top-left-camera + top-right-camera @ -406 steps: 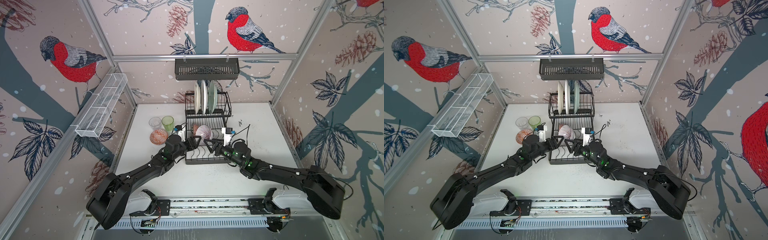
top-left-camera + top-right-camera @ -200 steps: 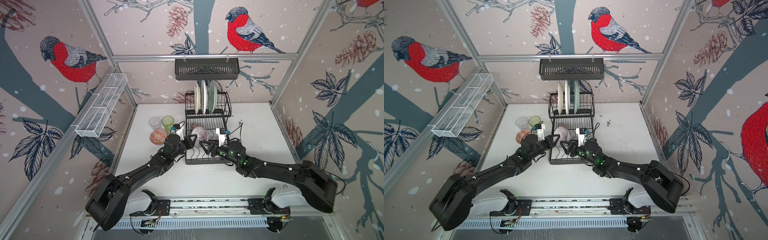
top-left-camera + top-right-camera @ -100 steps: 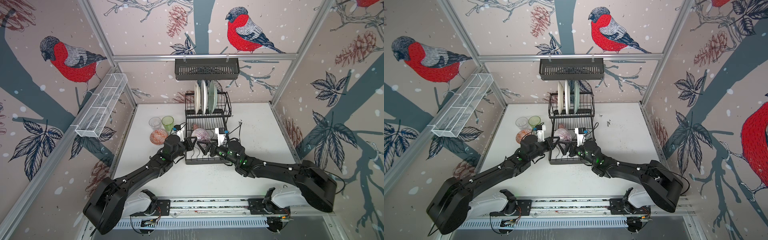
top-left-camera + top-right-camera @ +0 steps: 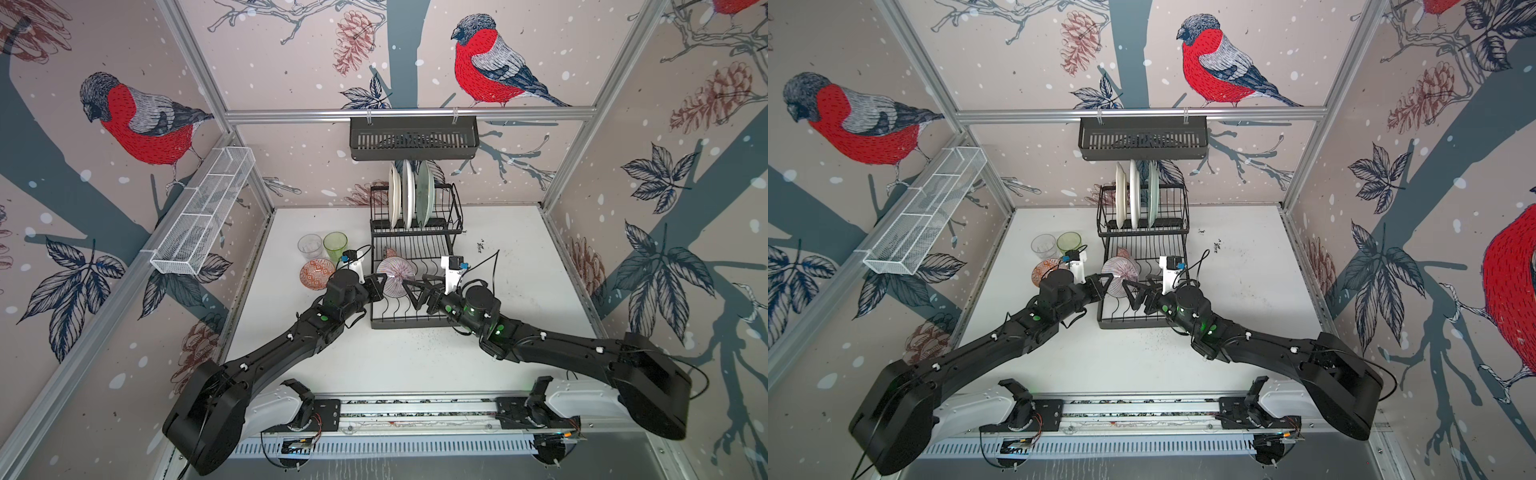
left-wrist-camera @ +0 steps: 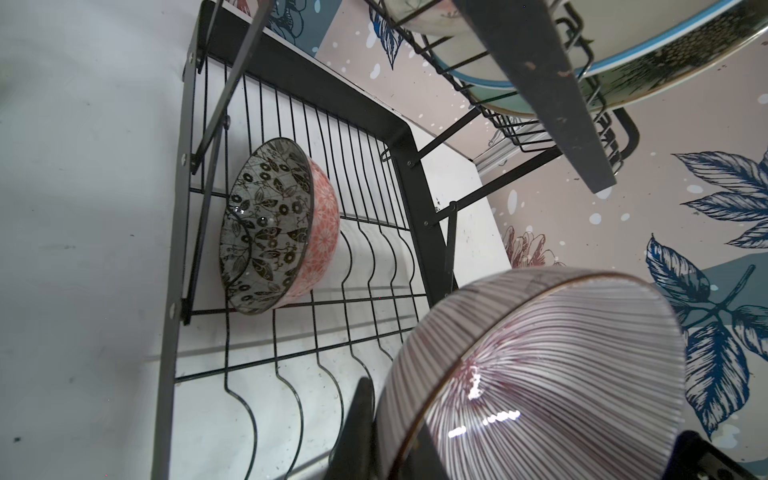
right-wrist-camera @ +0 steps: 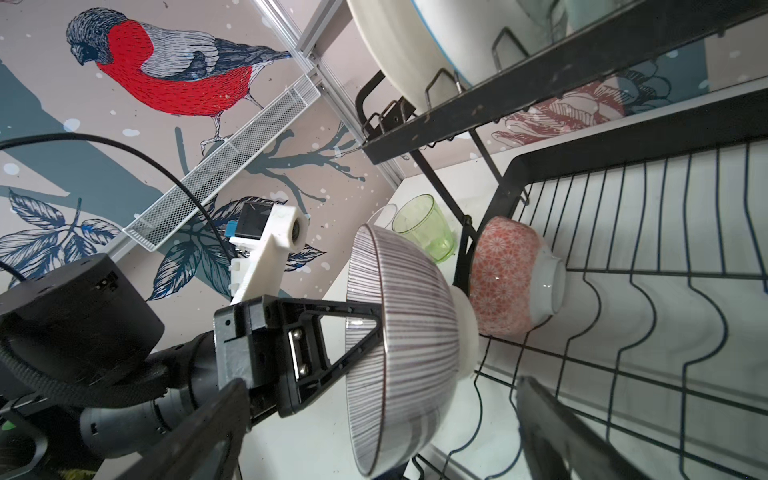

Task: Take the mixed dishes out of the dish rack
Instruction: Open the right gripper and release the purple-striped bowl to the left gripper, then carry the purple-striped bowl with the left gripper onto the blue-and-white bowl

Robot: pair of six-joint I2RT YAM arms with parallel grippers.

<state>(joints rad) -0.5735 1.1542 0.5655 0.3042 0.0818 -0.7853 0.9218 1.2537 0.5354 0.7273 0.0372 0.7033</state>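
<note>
Step in hand: removal of the striped bowl (image 4: 395, 271) from the lower level of the dish rack (image 4: 415, 325). I have the left gripper (image 6: 379, 322) clamped on the bowl's rim, one finger inside and one outside. The bowl is on edge above the wavy slot wires; I cannot tell from these views whether it clears them. The right gripper (image 4: 412, 293) stands with its jaws spread wide, just beside the bowl and holding nothing. In my judgement the next move calls for a lift clear of the wires. A carry to the left should follow, setting the bowl on the table (image 4: 519, 270) near the orange bowl (image 4: 316, 271), clear glass (image 4: 310, 246) and green glass (image 4: 335, 245). Not yet unloaded: the pink bowl (image 5: 320, 232) in the rear slots and three plates (image 4: 409, 195) on the upper level.
</note>
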